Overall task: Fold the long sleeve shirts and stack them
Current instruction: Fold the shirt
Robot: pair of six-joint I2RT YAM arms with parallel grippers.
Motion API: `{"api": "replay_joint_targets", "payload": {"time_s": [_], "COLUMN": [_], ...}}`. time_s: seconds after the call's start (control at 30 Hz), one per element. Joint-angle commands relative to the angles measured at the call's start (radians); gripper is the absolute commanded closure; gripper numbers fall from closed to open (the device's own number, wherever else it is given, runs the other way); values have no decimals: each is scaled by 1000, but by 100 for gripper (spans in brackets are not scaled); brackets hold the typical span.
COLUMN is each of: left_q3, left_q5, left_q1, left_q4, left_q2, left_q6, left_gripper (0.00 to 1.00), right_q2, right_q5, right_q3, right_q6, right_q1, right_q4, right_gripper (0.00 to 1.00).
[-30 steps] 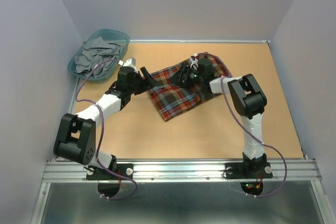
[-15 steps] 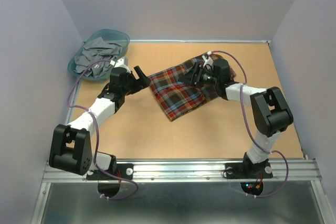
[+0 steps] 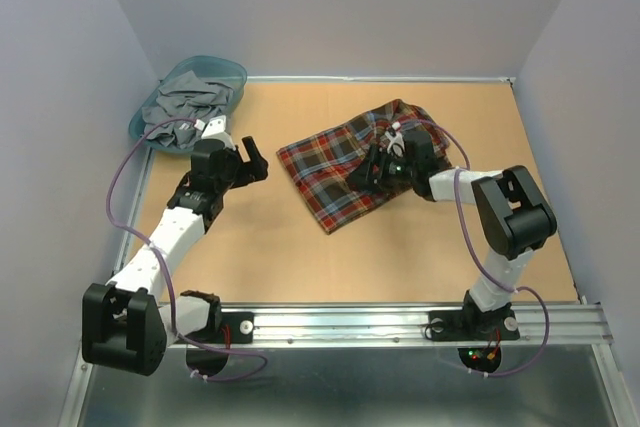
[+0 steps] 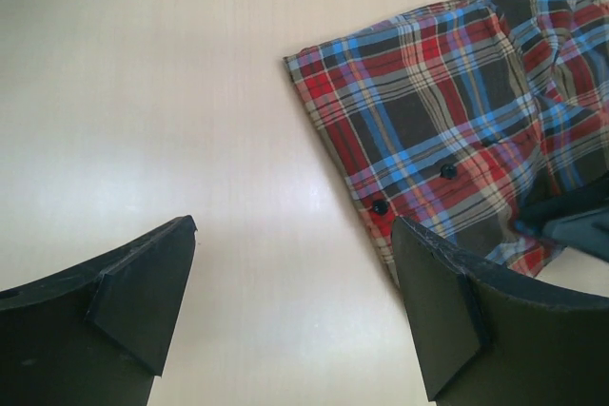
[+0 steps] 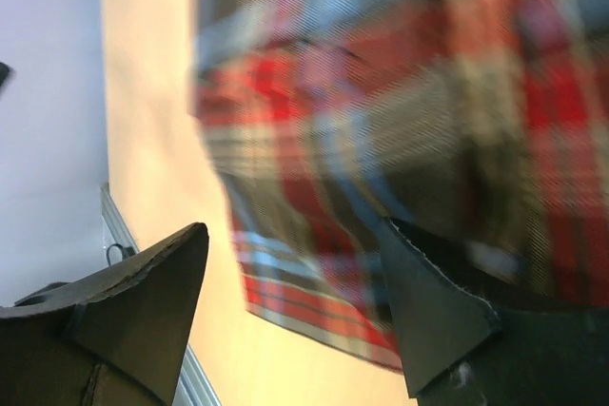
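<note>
A tan wooden table (image 3: 300,247) fills the enclosure, boxed in by plain, pale lavender walls (image 3: 340,7) at the back and on both sides. An aluminium rail (image 3: 340,319) runs along its near edge. The light is soft and even.

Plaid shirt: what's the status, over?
Left gripper open, beside shirt. Right gripper open above shirt. Shirt lying rumpled on table. Nothing blocking.

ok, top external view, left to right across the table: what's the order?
Teal plastic basket holding grey cloth → left pincer, open → red, brown, blue and yellow plaid flannel shirt. The right pincer sits over the shirt, so it is left out.
</note>
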Motion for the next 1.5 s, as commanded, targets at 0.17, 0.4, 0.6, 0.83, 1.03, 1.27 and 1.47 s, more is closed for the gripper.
{"api": "replay_joint_targets", "payload": {"time_s": [0.17,0.4,0.6,0.83,1.03,1.27,1.47], "left_q3": [-55,-61,-67,-69,-69,-69,-70], "left_q5": [-159,-263,-306,-325,-322,-314,-311], "left_q1": [1,1,1,1,1,1,1], "left_q4": [-29,-10,-12,-10,-9,-9,-9], "left_q2": [-168,-167,-187,-193,-197,-196,-193], "left_q6": [66,80,89,94,89,88,88], "left_gripper": [4,4,4,4,4,5,4], "right_q2": [3,260,448,492,339,231,296], "right_q5": [3,-28,13,4,-22,12,21], "right_q3": [401,604,564,490,497,317,165], "right_q6": [59,220,317,348,336,326,339], "right_q1": [139,231,232,231,228,229,229], "right_q4": [-45,150,245,258,202,199,287], "right_gripper": [20,20,20,20,20,20,20]}}
